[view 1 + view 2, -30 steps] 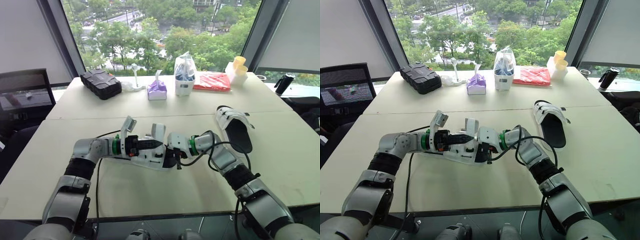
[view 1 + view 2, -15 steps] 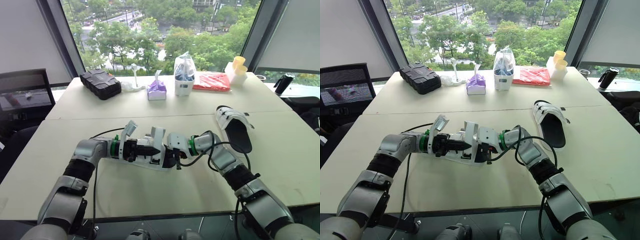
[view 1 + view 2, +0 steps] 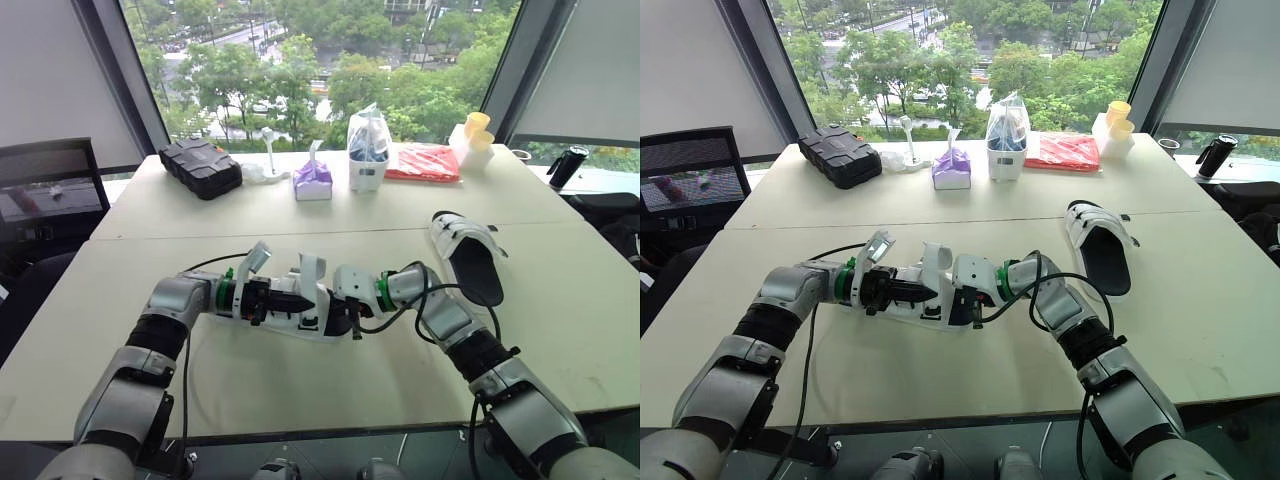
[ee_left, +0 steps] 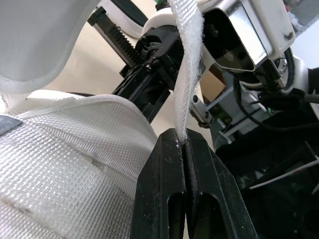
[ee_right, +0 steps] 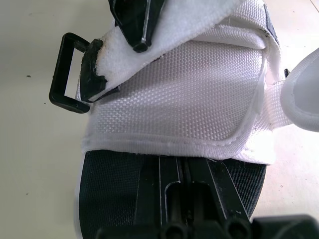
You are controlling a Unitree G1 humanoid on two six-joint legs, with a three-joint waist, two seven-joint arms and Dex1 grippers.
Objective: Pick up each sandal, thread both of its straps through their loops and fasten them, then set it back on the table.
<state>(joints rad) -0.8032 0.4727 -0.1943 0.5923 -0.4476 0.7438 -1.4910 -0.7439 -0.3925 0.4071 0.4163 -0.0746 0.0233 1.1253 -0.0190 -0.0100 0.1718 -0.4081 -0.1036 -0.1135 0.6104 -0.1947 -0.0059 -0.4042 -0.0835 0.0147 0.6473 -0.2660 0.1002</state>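
One white sandal (image 3: 318,308) with a black sole rests on the table between my two grippers. My left gripper (image 3: 292,301) is shut on one of its white straps (image 4: 188,84), pinching it at the fingertips (image 4: 174,149). My right gripper (image 3: 347,313) is shut over the sandal's black insole, its tips at the edge (image 5: 124,174) of the white upper. The right wrist view shows the mesh upper (image 5: 184,99), a black loop (image 5: 67,74) at its side, and the left gripper's fingers (image 5: 134,20) on the strap. The second sandal (image 3: 468,255) lies on the table to the right.
Along the table's (image 3: 300,380) far side stand a black case (image 3: 202,165), a purple tissue box (image 3: 314,180), a clear bag (image 3: 369,150), a red packet (image 3: 425,162) and yellow cups (image 3: 478,130). A black bottle (image 3: 568,165) is at far right, a chair (image 3: 50,190) at left.
My left gripper has drawn back slightly to the left with the strap, and the sandal's upright flap shifted left with it. The right arm has held still.
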